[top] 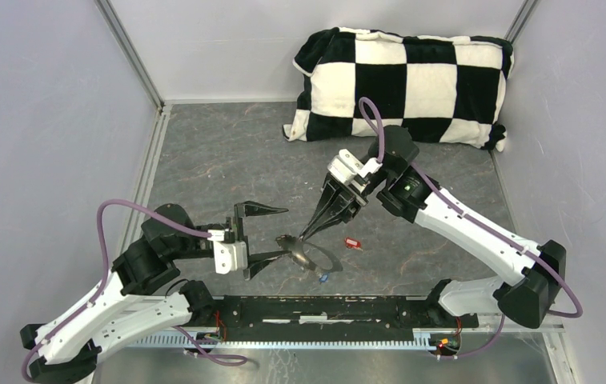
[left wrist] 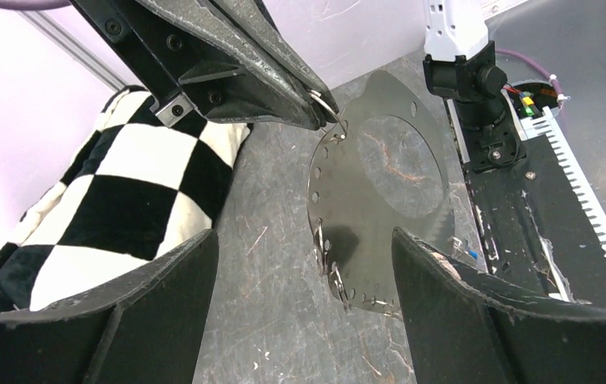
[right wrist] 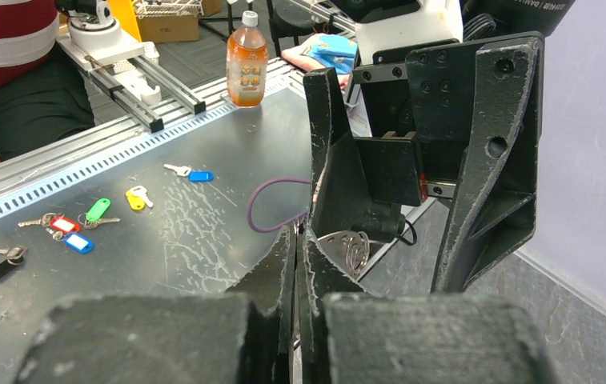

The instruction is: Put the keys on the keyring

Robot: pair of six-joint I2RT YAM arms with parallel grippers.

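Note:
The keyring (top: 298, 253) is a grey oval loop, held tilted well above the table's middle. My right gripper (top: 305, 234) is shut on its far edge. In the left wrist view the keyring (left wrist: 339, 200) shows as a flat grey band with small holes and wire loops, pinched at its top by the right gripper (left wrist: 319, 110). My left gripper (top: 261, 236) is open, with its near finger right beside the keyring's left end. The red key (top: 352, 242) lies right of the keyring. The blue key (top: 323, 278) lies near the rail and also shows in the left wrist view (left wrist: 470, 254).
A black and white checkered pillow (top: 403, 84) lies at the back right. A black rail (top: 323, 308) runs along the near edge. Grey walls close in the left, back and right. In the right wrist view, other tagged keys (right wrist: 75, 232) and a bottle (right wrist: 246, 60) lie on a bench outside.

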